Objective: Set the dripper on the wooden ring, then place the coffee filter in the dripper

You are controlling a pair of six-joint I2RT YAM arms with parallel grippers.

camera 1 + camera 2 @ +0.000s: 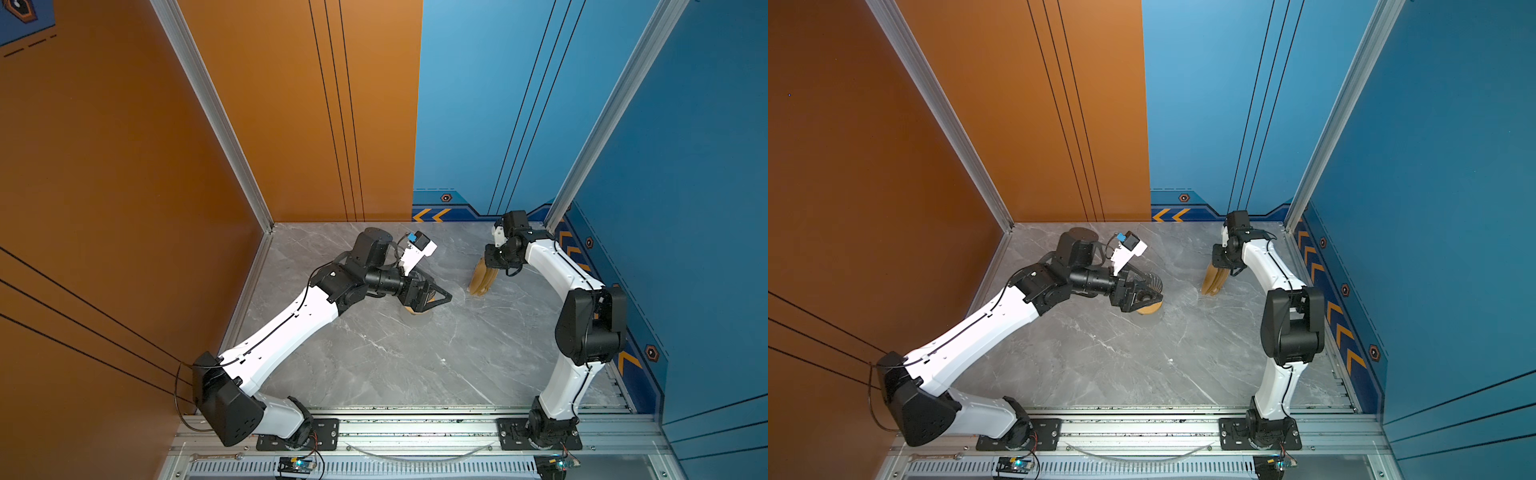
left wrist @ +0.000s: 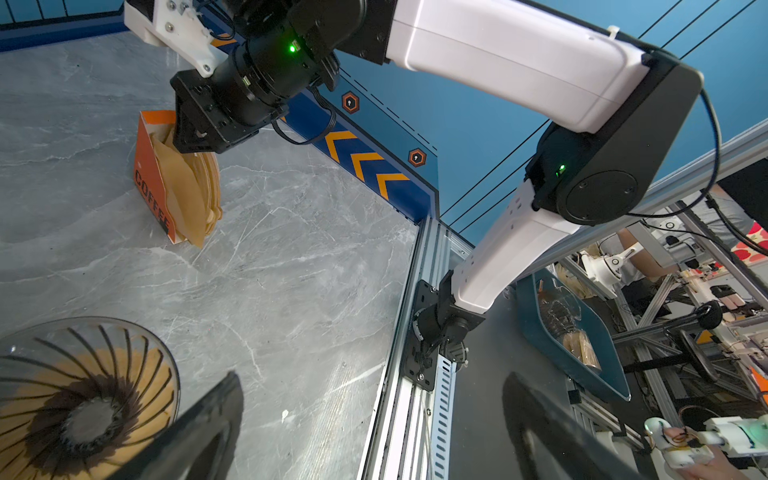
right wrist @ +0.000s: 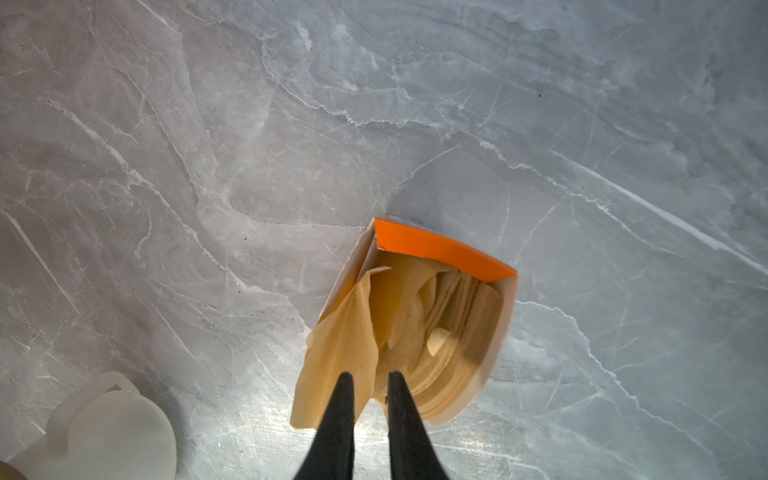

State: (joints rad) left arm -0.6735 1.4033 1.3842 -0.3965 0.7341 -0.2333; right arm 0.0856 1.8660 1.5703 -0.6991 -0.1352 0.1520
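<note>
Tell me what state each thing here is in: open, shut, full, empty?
left pincer: wide open, empty, next to the dripper.
right pincer: nearly shut at the coffee filter; grip unclear.
dripper: upright on a wooden ring, no filter inside.
coffee filter: leaning out of the filter box, not yet in the dripper.
filter box: open, stacked with filters.

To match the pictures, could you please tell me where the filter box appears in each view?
In both top views: the filter box stands right of centre, toward the back.
Left wrist: upper left, orange side showing.
Right wrist: lower centre, open top facing the camera.
Shared landmark: the right gripper, its jaws at the box's top in every view.
</note>
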